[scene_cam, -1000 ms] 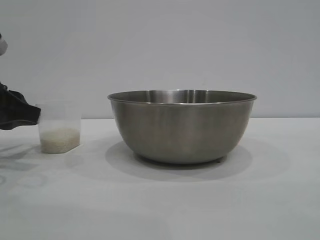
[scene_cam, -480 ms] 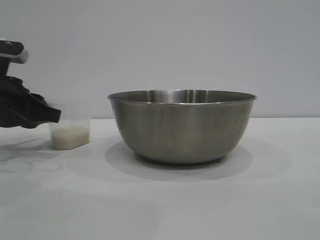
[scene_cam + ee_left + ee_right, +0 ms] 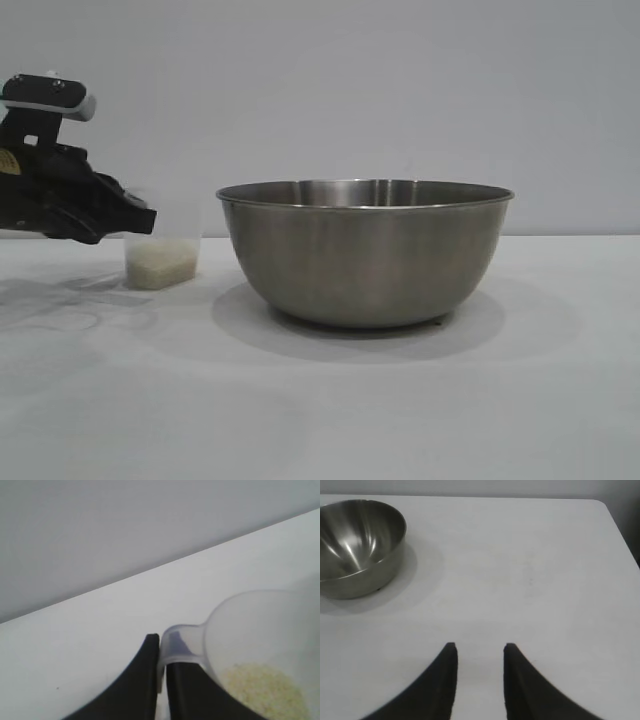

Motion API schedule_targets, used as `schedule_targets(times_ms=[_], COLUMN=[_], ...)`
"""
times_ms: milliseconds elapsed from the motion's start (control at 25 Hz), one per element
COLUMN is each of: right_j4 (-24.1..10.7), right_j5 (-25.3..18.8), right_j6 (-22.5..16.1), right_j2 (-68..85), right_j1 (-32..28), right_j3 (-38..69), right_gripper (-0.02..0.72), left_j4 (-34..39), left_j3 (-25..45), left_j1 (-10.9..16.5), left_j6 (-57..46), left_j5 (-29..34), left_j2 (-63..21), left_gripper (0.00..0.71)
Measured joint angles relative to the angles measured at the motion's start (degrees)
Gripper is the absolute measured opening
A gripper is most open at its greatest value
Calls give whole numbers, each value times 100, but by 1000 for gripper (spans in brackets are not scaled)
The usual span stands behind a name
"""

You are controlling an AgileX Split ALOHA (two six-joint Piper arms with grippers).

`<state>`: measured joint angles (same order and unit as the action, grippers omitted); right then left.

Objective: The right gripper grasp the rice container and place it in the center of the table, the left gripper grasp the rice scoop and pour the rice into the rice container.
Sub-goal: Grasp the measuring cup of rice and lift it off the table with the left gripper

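Left gripper [image 3: 140,222] clenched on handle of rice scoop [image 3: 162,258], now lifted and carried rightward, just left of rice container [image 3: 365,252] at center of table [image 3: 400,410]. Rice [image 3: 262,690] pooled in scoop bottom. Scoop walls faint, partly cut off in wrist view. Right gripper [image 3: 479,652] released, empty, well apart from container.

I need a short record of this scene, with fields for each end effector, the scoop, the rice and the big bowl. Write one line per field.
left end effector: shut on the handle of the rice scoop, at the left side of the exterior view
rice scoop: upright, held left of the bowl, clear of it
rice: pale grains in the bottom of the scoop; none seen in the bowl
rice container: steel bowl standing upright on the table, mid-table
right end effector: open, holding nothing, over bare table away from the bowl
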<state>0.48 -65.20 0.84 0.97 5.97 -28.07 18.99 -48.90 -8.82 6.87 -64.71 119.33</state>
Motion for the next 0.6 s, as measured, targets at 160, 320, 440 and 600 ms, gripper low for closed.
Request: schedule_targets(times_ms=[160, 320, 440, 600], right_j4=[0, 0, 0, 0], right_j5=[0, 0, 0, 0], right_j6=[0, 0, 0, 0], right_j2=[0, 0, 0, 0], right_j1=[0, 0, 0, 0], right_j3=[0, 0, 0, 0], right_gripper=[219, 219, 219, 219], left_j4=[637, 1255, 1631, 2000], left_j3=[-22, -201, -392, -561], left_j1=[0, -54, -169, -427], left_j6=[319, 467, 788, 1547], left_j5=[0, -11, -20, -20], left_j2=[-530, -889, -966, -966], left_gripper=[0, 0, 0, 0])
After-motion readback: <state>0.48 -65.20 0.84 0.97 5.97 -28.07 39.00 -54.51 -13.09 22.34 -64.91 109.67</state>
